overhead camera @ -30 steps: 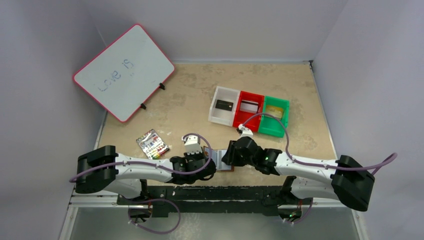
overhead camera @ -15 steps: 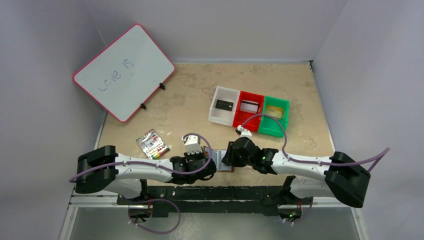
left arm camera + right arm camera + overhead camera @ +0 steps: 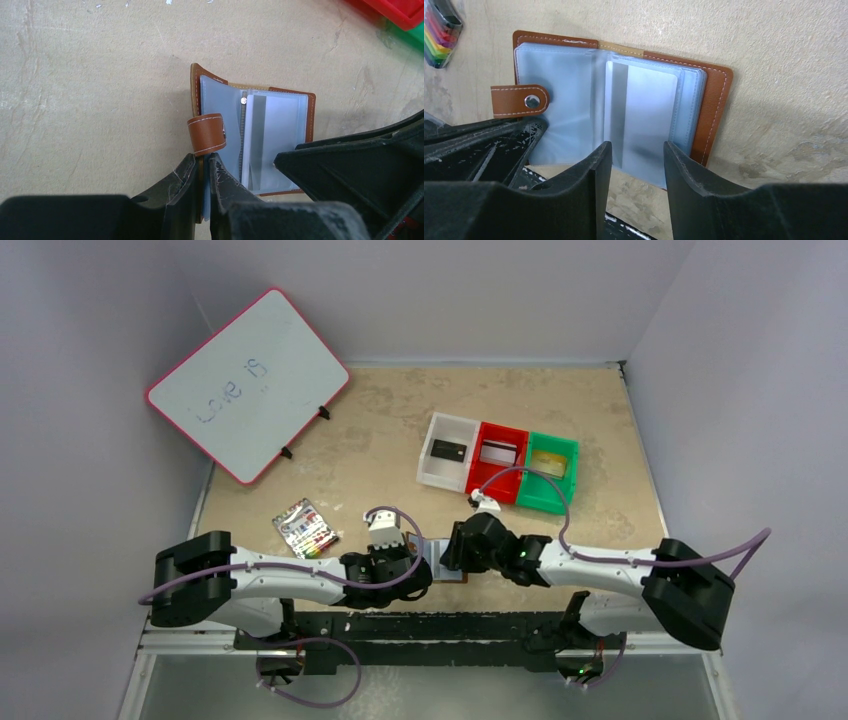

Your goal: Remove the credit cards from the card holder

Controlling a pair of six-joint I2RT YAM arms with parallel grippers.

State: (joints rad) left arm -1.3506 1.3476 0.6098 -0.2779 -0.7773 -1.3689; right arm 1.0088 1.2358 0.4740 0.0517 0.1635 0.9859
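Observation:
The brown leather card holder (image 3: 437,562) lies open near the table's front edge, between my two grippers. My left gripper (image 3: 202,160) is shut on the outer edge of its left cover (image 3: 195,92) and a clear sleeve, just below the snap tab (image 3: 206,134). A silvery grey credit card (image 3: 639,115) with a dark stripe sits in a sleeve on the right half. My right gripper (image 3: 636,147) stands open at the near edge of that sleeve, one finger on each side of the card's lower end, apart from it. Three more cards lie in the bins at the back.
A white bin (image 3: 430,468) holds a black card, a red bin (image 3: 478,476) a silvery one, a green bin (image 3: 570,480) a gold one. A white pack with rainbow stripes (image 3: 305,527) lies left of the holder. A whiteboard (image 3: 245,385) leans at the back left.
My right arm has edged a little to the left, closer over the card holder. The left gripper keeps the same grip in the same place.

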